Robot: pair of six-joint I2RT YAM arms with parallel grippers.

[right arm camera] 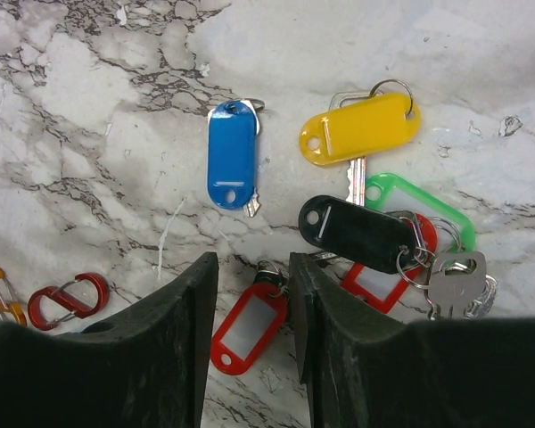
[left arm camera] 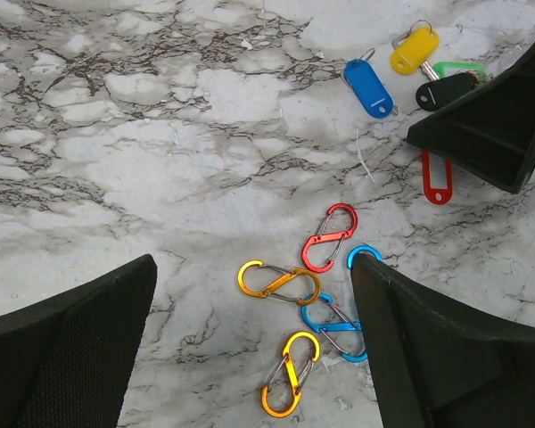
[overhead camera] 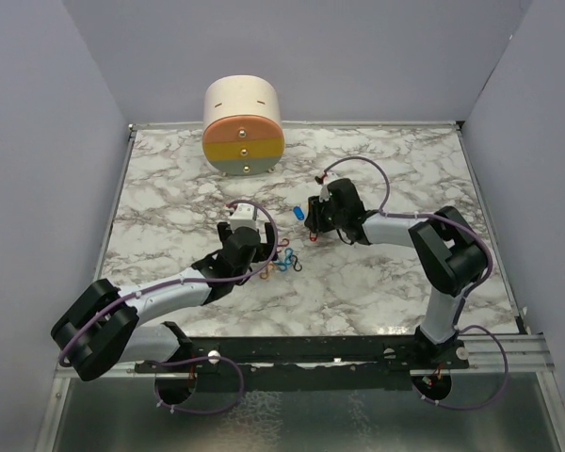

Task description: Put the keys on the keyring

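Observation:
The keys lie on the marble in the right wrist view, each on a plastic tag: blue, yellow, green and red. A black tag lies over a second red tag. It carries the keyring's metal rings and a silver key. My right gripper straddles the red tag. Its jaws are narrow but apart; the right one touches the tag's small ring, the left one does not touch. My left gripper hangs wide open over loose clips.
Several S-shaped clips lie under the left gripper: red, orange, blue and yellow. A round wooden drawer box stands at the back of the table. Purple walls close in both sides.

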